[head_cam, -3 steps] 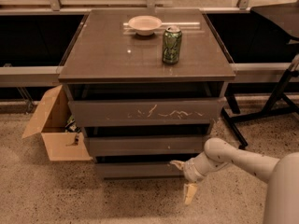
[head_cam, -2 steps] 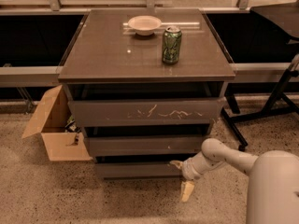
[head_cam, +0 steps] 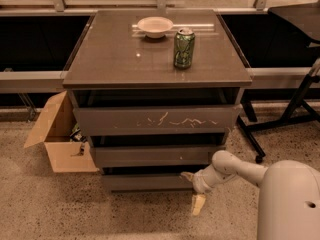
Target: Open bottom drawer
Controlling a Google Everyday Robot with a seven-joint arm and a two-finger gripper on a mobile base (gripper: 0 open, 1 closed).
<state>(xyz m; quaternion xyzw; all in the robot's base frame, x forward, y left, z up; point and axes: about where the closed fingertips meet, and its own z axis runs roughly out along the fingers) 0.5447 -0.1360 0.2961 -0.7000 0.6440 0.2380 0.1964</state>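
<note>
Gripper [head_cam: 193, 190] lower centre-right of frame; fingers [head_cam: 198, 204] spread wide, holding nothing; upper one against right end of bottom drawer [head_cam: 142, 182]; plain flat front, dark gap above.

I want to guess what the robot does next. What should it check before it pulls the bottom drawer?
1. Right drawer: the gripper is at the right end of the bottom drawer, below the middle drawer: ok.
2. Hold: the gripper is open, with one fingertip at the drawer's top edge. Whether it is hooked behind the edge: cannot tell.
3. Bottom drawer pulled out far enough to show its inside: not ok.
4. Path: the cardboard box sits off to the side of the cabinet, not in front of the drawer: ok.
5. The green can on top is upright and away from the edges: ok.
</note>
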